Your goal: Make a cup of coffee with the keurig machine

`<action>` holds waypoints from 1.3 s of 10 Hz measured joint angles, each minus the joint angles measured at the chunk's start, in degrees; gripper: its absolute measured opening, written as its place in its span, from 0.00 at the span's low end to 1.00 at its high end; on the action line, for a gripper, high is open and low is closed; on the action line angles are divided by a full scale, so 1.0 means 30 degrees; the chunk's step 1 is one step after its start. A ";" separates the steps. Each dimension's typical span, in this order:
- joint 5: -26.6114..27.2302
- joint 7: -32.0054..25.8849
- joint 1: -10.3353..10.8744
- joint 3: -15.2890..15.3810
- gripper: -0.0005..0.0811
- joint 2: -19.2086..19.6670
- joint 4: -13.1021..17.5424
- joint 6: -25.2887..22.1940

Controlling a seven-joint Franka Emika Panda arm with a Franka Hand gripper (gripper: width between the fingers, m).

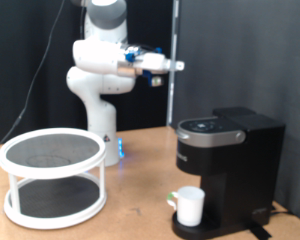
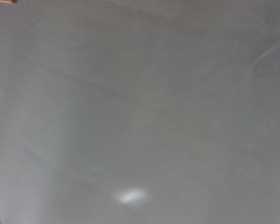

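The black keurig machine (image 1: 230, 170) stands at the exterior view's right on the wooden table, its lid down. The small white cup (image 1: 191, 206) sits on the machine's round drip base, under the spout. My gripper (image 1: 174, 66) is high in the air, well above and to the left of the machine, pointing sideways towards the exterior view's right. It holds nothing that shows. The wrist view shows a blank grey-white surface with a faint bright glint (image 2: 131, 196); my fingertips just show at its left edge, but no task objects show in it.
A white two-tier round rack with dark mesh shelves (image 1: 52, 175) stands on the table at the exterior view's left. The arm's white base (image 1: 98, 100) is behind it. Black curtains hang at the back.
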 joint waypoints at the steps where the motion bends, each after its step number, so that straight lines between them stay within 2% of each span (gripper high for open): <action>1: -0.1803 0.0197 -0.0015 0.0510 0.91 0.0259 0.0820 0.0511; 3: -0.6304 0.3040 -0.0115 0.1720 0.91 0.0937 0.2555 0.1510; 4: -0.7622 0.4272 -0.0145 0.2275 0.91 0.1315 0.3319 0.2108; 6: -0.8040 0.5026 -0.0203 0.3222 0.91 0.2169 0.4347 0.3693; 7: -0.8039 0.4985 -0.0202 0.3200 0.91 0.2163 0.4318 0.3548; 8: -0.9214 0.5212 -0.0240 0.3299 0.91 0.2177 0.4372 0.3525; 10: -1.4862 0.7914 -0.0701 0.4450 0.91 0.2396 0.5229 0.3714; 13: -2.3792 1.3115 -0.1942 0.7191 0.91 0.3500 0.7476 0.3646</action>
